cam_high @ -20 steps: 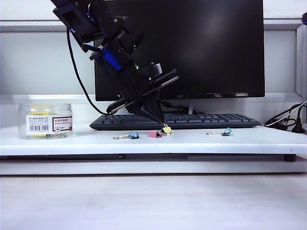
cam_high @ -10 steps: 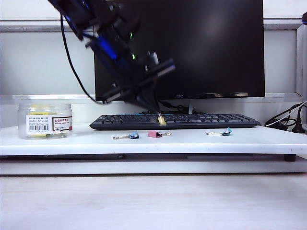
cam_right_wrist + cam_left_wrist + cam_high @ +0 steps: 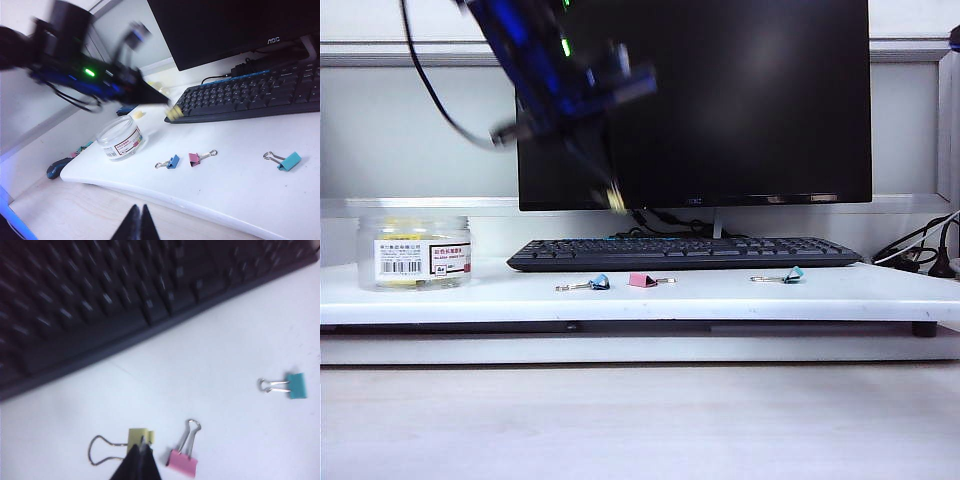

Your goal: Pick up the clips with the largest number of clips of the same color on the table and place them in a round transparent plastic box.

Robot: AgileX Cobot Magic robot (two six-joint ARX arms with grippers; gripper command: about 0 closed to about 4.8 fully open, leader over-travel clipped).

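My left gripper (image 3: 607,188) hangs blurred in the air in front of the monitor, well above the keyboard. It is shut on a yellow clip (image 3: 616,199). In the left wrist view the closed black fingertips (image 3: 142,446) pinch the yellow clip (image 3: 135,435), whose wire handle sticks out sideways. The round transparent plastic box (image 3: 415,252) stands at the far left of the white shelf, with something yellow inside. My right gripper (image 3: 138,210) is shut on nothing, over the wooden desk in front of the shelf, and from there I see the box (image 3: 120,140) and the carried clip (image 3: 173,113).
A blue clip (image 3: 599,283), a pink clip (image 3: 642,280) and a teal clip (image 3: 792,274) lie on the shelf in front of the black keyboard (image 3: 685,252). Cables (image 3: 920,255) sit at the far right. A mouse (image 3: 57,167) lies beyond the shelf's left end.
My left gripper has lifted the yellow clip off the shelf beside the pink clip, rising and drifting left. The other clips and the box have not moved.
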